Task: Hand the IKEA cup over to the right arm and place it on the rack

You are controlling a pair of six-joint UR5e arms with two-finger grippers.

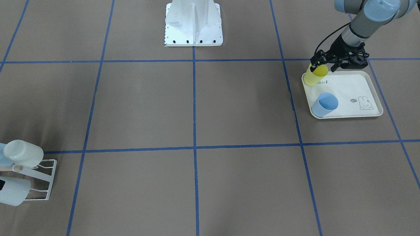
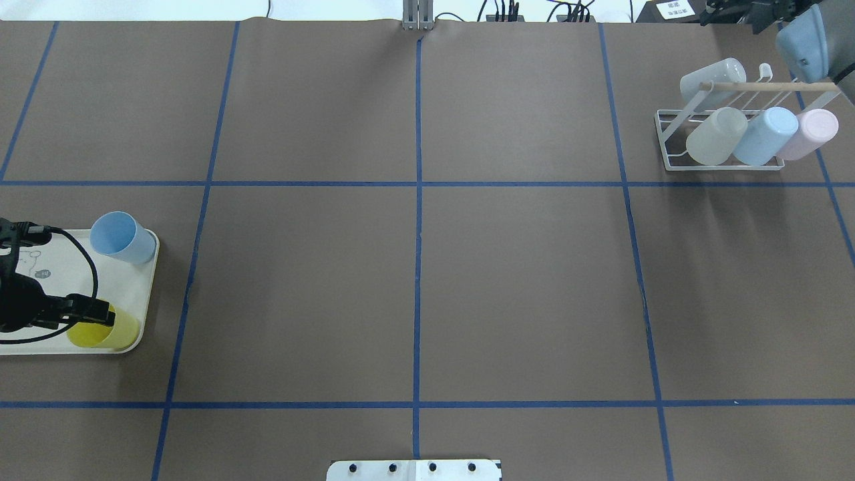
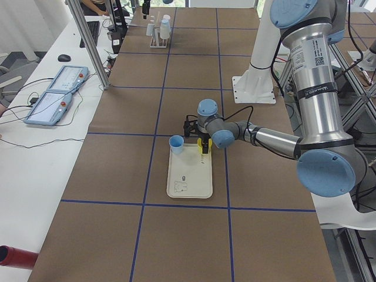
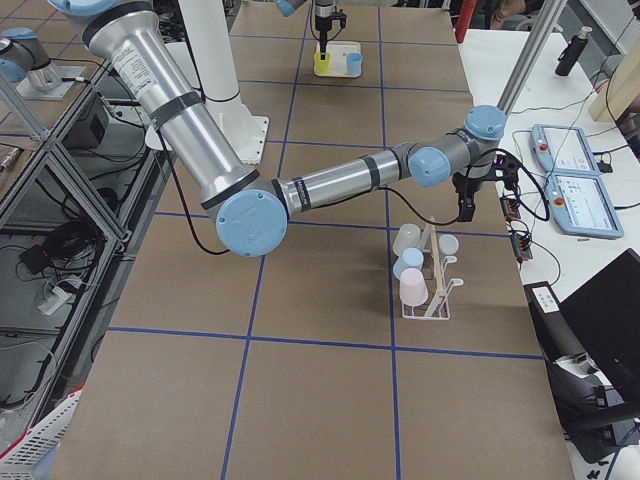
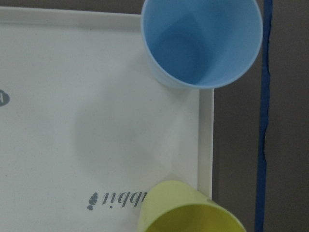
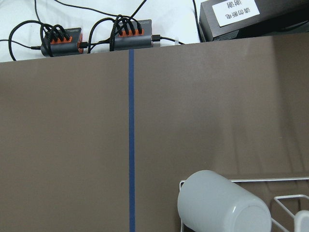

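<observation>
Brown gridded table | pickup: left gripper at yellow cup on tray, grip unclear | next: lift, meet right arm.

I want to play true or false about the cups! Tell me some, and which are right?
1. The blue cup stands on the tray. True.
2. The rack holds two cups. False: it holds four.
3. The yellow cup hangs on the rack. False: it is over at the tray, at the left gripper.
4. A pink cup is on the rack. True.
</observation>
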